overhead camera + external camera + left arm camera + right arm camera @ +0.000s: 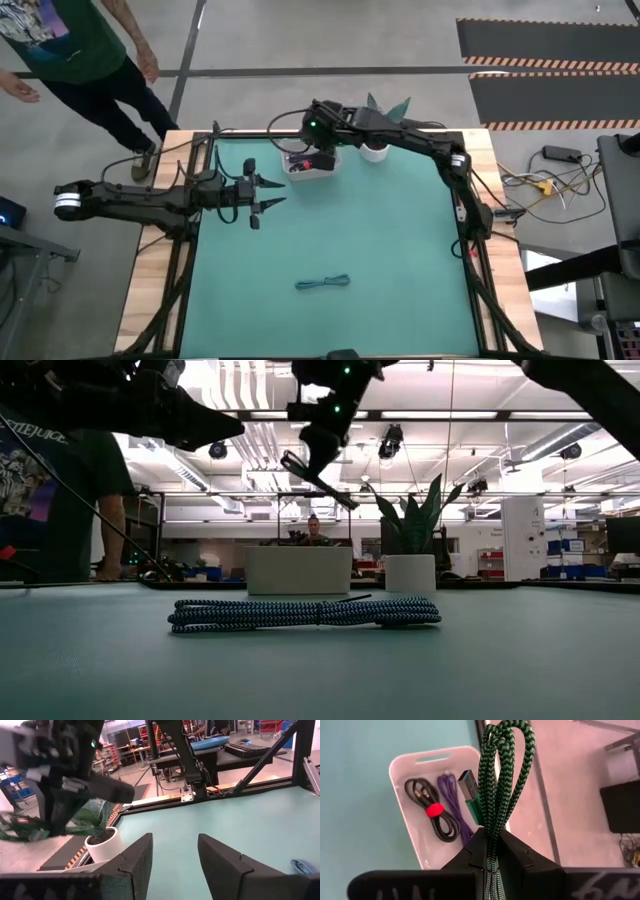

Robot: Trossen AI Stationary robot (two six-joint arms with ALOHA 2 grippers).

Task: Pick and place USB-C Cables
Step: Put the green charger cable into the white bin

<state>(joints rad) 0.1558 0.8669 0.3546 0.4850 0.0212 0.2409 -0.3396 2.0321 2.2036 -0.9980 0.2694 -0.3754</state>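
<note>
A teal-blue cable bundle [323, 283] lies flat on the green mat near the table's near edge, seen also in the low view [305, 612]. My right gripper [492, 850] hovers over the white bin [400, 765] at the far edge, shut on a green braided cable bundle [502, 780]. In the bin lie a dark purple-blue cable [454, 802] and a black cable with a red tie [434, 811]. My left gripper [262, 195] waits open above the mat, left of the bin. My right gripper pinches the green bundle between its two fingers, several strands together [492, 837]. The fingers come from above, pointing down at the bin. The looped end [507, 735] and a plug [468, 784] stick out past the fingertips. The bundle is lifted clear above the bin.
A white pot with a plant [375, 150] stands just right of the bin [300, 170] at the far edge. A person [90, 50] stands beyond the table's far left corner. Bare green mat [400, 240] spreads between the bin and the teal-blue cable.
</note>
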